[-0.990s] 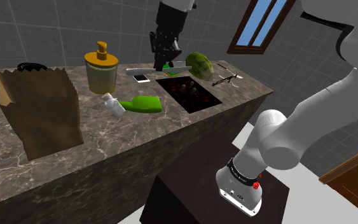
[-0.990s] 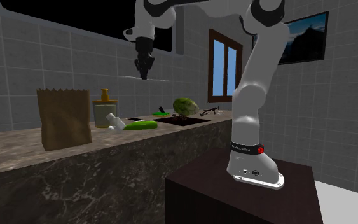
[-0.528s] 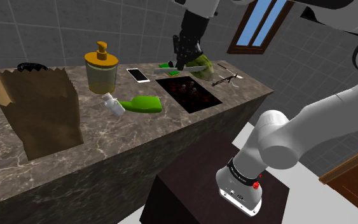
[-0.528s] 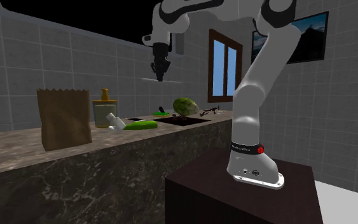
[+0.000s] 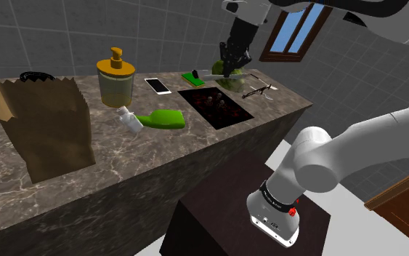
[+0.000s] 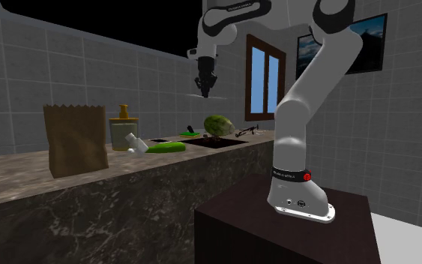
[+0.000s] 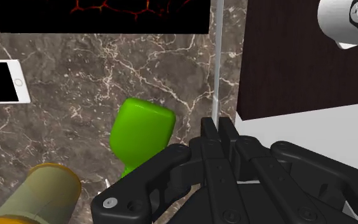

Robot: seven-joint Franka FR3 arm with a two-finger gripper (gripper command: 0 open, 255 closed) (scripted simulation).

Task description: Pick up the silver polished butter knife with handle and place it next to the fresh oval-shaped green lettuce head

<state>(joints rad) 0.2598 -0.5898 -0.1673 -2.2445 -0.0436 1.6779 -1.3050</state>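
**A:** Where's the knife right now?

**B:** In the claw. The two fingers are pinched tight on it, and the thin blade runs straight out past them.

**A:** And where is it from the lettuce?

**B:** High above it, well clear of the table. In the second exterior view the claw hangs up and slightly to the left of the lettuce. In the shoulder view it sits right in front of the lettuce, so I can't tell how far off to the side it really is.

**A:** Which way does the blade lie?

**B:** Flat. It's level with the table and seems to run roughly along the table's length, crossing in front of the lettuce.

**A:** So what does the next move turn on?

**B:** My guess is mostly a descent with a small sideways shift, to land on bare stone just beside the lettuce. The dark mat sits close in front of the lettuce, and the blade is long. Its free end could bump the lettuce or hang over the mat, so the knife should stay level on the way down.
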